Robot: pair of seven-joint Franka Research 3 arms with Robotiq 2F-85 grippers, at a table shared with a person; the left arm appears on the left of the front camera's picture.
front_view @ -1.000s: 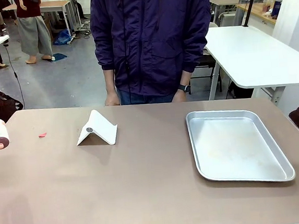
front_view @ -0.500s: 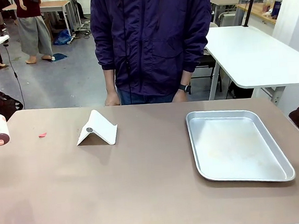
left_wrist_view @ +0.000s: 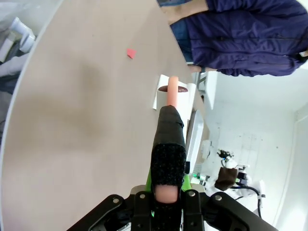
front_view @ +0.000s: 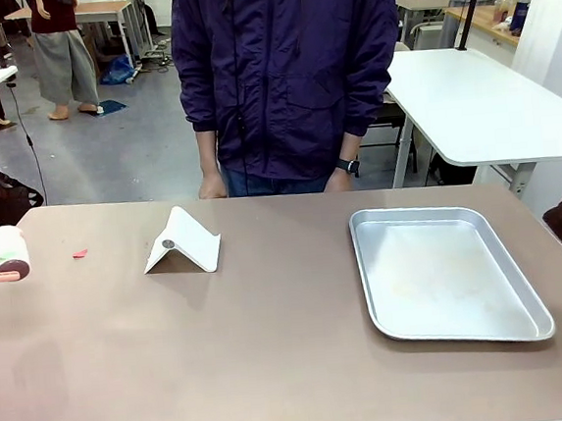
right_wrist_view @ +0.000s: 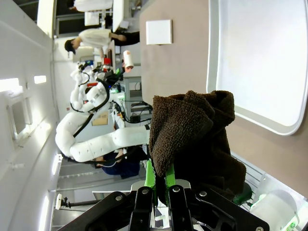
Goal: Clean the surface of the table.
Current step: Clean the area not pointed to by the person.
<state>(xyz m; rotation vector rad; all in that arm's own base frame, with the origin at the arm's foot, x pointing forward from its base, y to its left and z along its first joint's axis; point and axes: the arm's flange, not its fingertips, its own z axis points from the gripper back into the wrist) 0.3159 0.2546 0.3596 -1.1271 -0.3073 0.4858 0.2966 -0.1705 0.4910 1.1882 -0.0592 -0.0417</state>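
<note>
My left claw (left_wrist_view: 167,190) is clamped on the lint roller (front_view: 4,252) handle over the tabletop's (front_view: 273,349) left edge. My right claw (right_wrist_view: 161,185) pinches a brown cloth (right_wrist_view: 192,130) off its right edge. Rolling inward, I could overshoot the red scrap (front_view: 80,254) and knock the white stand (front_view: 185,241). I cannot tell whether the roll touches the top.

Bright, even light comes from overhead, leaving only a short soft shadow under the white stand (front_view: 183,241) and a dull sheen on the metal tray (front_view: 444,275). The front view is sharp. Both wrist views bow at the edges. In the left one a broad, faint shadow lies on the table (left_wrist_view: 72,144), and in the right one the tray's inside washes out to white.
</note>
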